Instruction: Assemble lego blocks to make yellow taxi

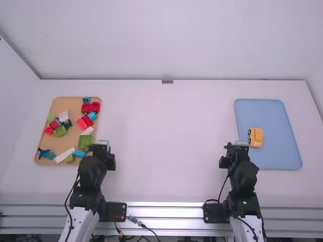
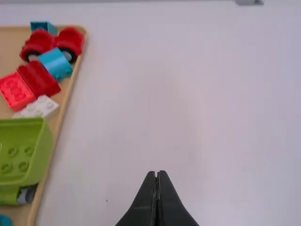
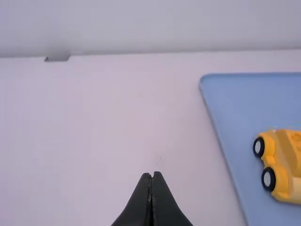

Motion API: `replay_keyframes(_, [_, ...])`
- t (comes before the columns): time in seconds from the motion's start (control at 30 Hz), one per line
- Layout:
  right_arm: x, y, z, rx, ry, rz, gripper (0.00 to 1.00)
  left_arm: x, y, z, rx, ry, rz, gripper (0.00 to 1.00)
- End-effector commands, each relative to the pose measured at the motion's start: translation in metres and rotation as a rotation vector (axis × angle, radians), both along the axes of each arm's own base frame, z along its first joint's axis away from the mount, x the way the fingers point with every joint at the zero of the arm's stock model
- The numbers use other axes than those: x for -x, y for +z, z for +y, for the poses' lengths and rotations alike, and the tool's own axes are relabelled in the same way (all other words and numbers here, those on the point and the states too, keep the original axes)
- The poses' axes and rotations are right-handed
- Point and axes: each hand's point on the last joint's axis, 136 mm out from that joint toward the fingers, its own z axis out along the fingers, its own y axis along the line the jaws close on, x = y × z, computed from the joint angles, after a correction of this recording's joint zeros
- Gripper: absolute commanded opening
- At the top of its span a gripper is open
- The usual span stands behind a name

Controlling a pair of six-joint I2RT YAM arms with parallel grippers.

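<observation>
Ahead and to the right of the clenched, empty right gripper (image 3: 150,176), the yellow taxi (image 3: 282,162) sits on a blue tray (image 1: 280,157), wheeled, apparently assembled; final fit unverified. Beside the left gripper (image 2: 157,175), likewise clenched and empty, loose blocks (image 2: 38,78) appear surplus.

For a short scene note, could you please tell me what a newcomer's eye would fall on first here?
Probably the yellow toy car, alone on the blue tray at the table's right. Next, likely the jumble of red, green, blue and white blocks on the tan tray at the left.
</observation>
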Motion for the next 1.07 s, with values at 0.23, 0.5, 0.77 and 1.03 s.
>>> replay_keyframes(0.23, [0.001,0.02,0.0,-0.002,-0.002,-0.1,0.0,-0.002,0.025,0.001,0.005,0.007,-0.12,0.0])
replay_keyframes(0.5, [0.003,0.039,0.0,-0.002,-0.002,-0.185,0.0,-0.002,0.049,0.001,0.005,0.007,-0.222,0.0])
replay_keyframes(0.77, [0.003,0.041,0.0,-0.002,-0.002,-0.195,0.0,0.0,0.067,0.001,0.006,0.006,-0.305,0.0])
replay_keyframes(1.03, [0.003,0.041,0.0,-0.002,-0.002,-0.195,0.0,0.0,0.071,0.001,0.006,0.006,-0.323,0.0])
